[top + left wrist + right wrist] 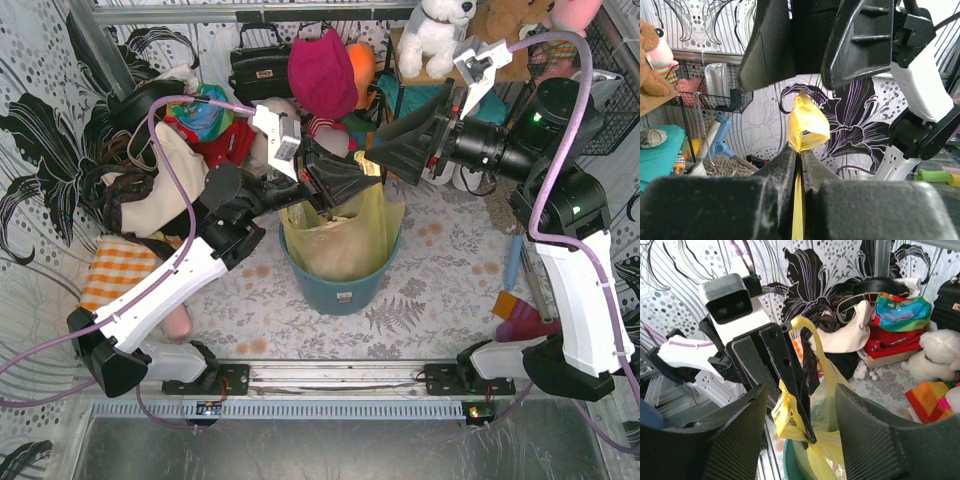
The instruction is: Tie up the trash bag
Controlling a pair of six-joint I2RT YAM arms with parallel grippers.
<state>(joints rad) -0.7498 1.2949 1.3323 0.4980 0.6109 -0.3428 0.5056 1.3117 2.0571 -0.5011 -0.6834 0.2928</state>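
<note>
Top external view shows us the trash bag (345, 235) sitting in a teal bin (340, 292) around the middle of the table (440, 290). Our left pincer (800, 151) is clamped on a yellow twist of the bag's upper plastic, held above the bin. Our right pincer (800, 390) gapes wide, one finger on either side of the left pincer and the raised plastic.
</note>
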